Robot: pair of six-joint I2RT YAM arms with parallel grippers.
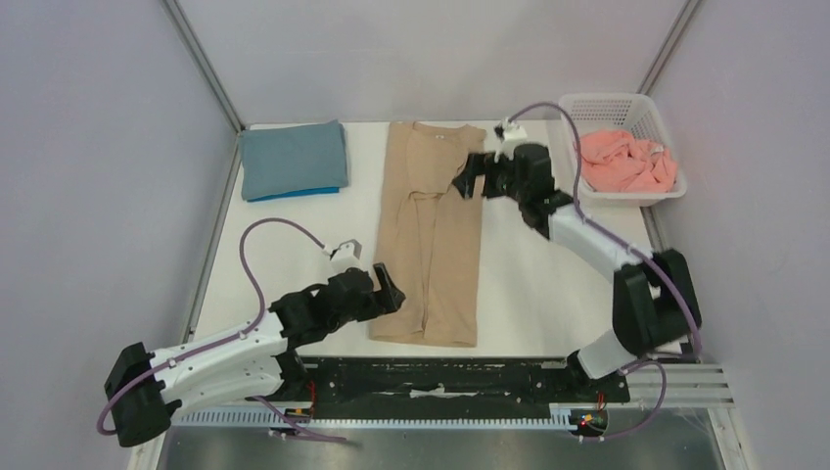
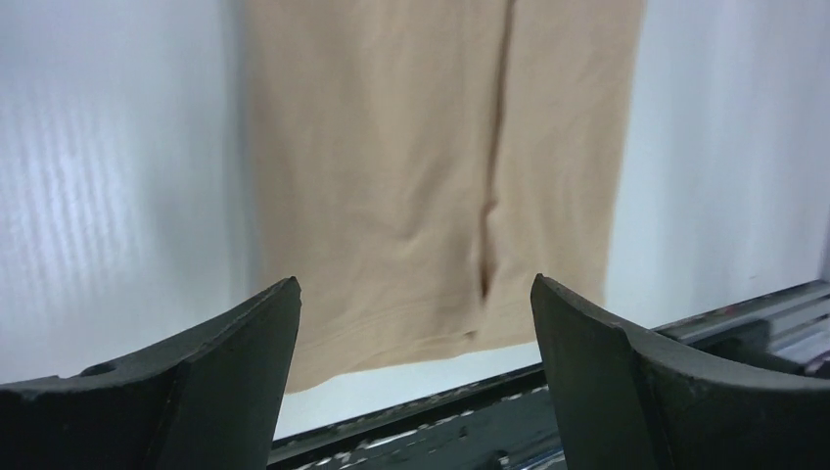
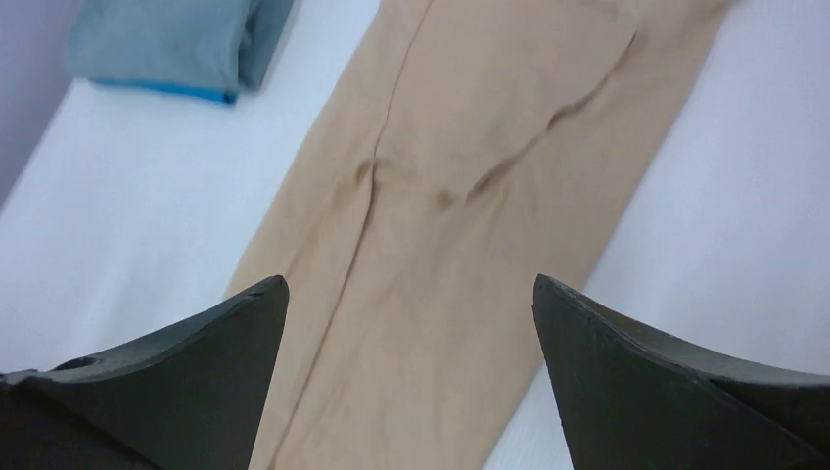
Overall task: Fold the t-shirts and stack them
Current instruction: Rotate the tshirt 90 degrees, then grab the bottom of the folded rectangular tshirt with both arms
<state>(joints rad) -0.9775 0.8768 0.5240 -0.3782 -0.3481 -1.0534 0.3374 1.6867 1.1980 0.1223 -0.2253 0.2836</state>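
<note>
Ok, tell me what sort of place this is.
Likely a robotics lab test cell, not a home: bare grey panel walls enclose a white table, a left arm and right arm sit on a rail at its near edge, and a tan t-shirt lies laid out for folding.

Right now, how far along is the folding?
Done: the slate-blue shirt lies folded on the bright blue shirt. In hand: the tan shirt is a long folded strip; left gripper and right gripper are open. Left: the pink shirt lies crumpled in the basket.

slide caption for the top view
Open left hand and right hand flank a long-folded tan tee; blue tees stacked, pink tee in basket.
</note>
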